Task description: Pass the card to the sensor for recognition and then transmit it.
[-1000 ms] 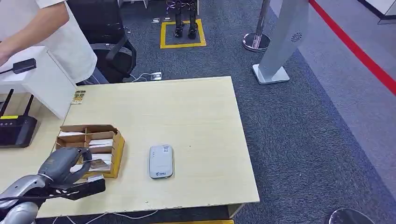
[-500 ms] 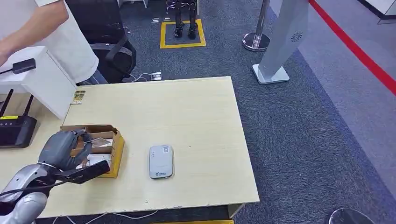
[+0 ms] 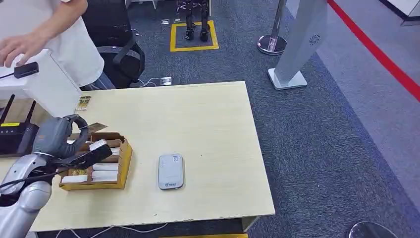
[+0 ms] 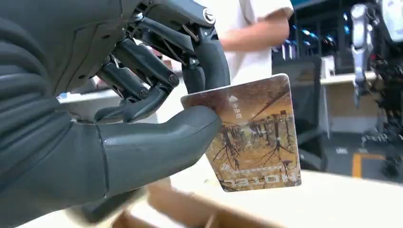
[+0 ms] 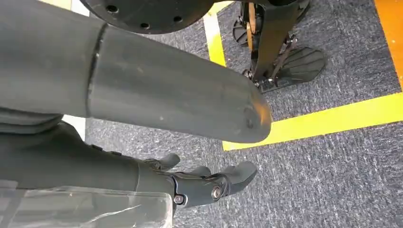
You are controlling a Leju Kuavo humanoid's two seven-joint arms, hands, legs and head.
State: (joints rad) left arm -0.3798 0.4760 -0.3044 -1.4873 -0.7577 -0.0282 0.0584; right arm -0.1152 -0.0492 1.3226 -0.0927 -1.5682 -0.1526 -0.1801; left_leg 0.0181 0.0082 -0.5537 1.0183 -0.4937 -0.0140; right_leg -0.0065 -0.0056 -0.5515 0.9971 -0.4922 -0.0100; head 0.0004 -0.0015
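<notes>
The card (image 4: 254,135) is pinched between thumb and fingers (image 4: 142,102) of the left hand (image 3: 57,136), raised above the cardboard box (image 3: 121,158) at the table's (image 3: 198,119) left. Carry it level rightward to the white sensor (image 3: 171,171), face flat. The right hand (image 5: 199,183) hangs loose, holding nothing.

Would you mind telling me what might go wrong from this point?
The left hand pinches the card by one corner only, so it might pivot or slip in transit. The sensor lies to the right of the cardboard box, whose wall the arm could clip. A person leans nearby.
</notes>
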